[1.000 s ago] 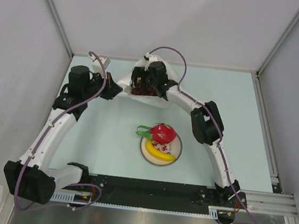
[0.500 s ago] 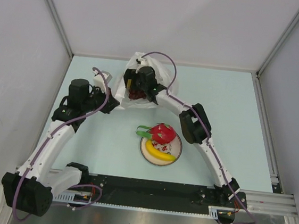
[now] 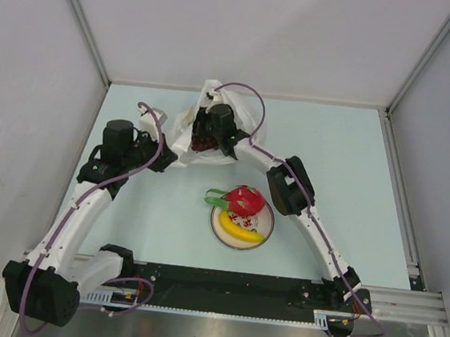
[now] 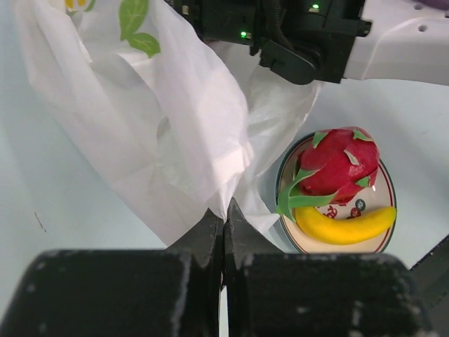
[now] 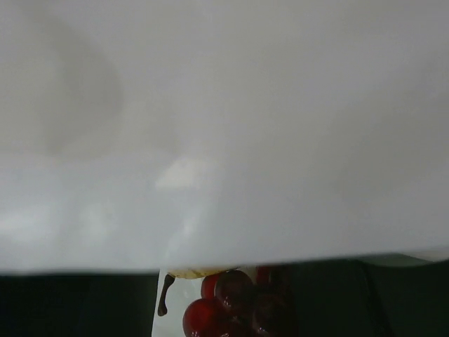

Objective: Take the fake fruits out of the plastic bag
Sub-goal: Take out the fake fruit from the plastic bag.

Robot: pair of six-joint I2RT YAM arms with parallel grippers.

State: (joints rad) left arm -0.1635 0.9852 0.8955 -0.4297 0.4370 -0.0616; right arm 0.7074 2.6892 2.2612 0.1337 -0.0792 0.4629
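With your left gripper (image 4: 224, 210) pinched shut on the plastic bag (image 4: 189, 119), your right gripper (image 3: 208, 135) sits inside it at the far centre over the grapes (image 5: 235, 309), grip unclear, so next clamp them and lift clear.

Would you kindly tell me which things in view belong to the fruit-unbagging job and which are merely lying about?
Part of the job:
- plastic bag
- grapes, inside the bag
- red fruit and banana, out of the bag, on the plate

Just lying about:
- plate, only carrying the two fruits
- black base rail at the near edge
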